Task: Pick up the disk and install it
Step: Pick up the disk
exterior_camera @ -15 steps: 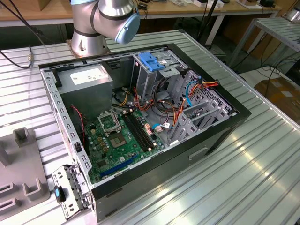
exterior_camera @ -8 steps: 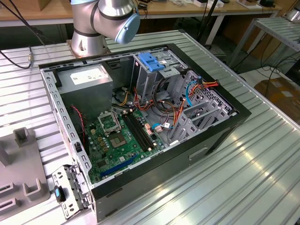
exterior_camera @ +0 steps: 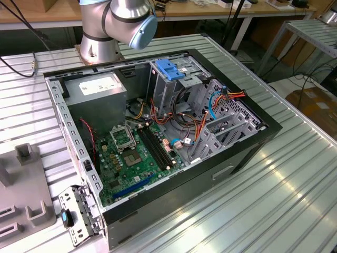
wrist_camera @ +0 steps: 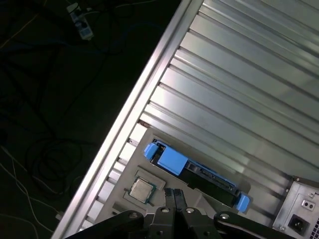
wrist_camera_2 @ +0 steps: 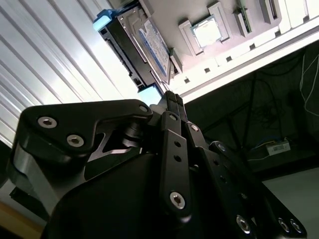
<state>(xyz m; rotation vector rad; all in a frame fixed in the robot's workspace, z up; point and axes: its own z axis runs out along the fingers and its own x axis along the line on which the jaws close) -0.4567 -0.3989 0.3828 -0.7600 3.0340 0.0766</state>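
Although the ribbed table (exterior_camera: 287,203) holds the open computer case (exterior_camera: 216,176) ready, we judge the task barely begun: the disk (wrist_camera: 199,174) stands on edge in its grey tray (wrist_camera_2: 174,15), unlifted, our claw (wrist_camera: 174,193) near it, pinched together, empty.

We see the arm (exterior_camera: 118,21) in the exterior view cut off by the top edge, just above its base joints. In the second wrist view the dark body of the gripper (wrist_camera_2: 172,95) shows right beside the near end of the disk (wrist_camera_2: 144,50). The grey fixture (exterior_camera: 21,200) is cropped at the exterior view's left edge.
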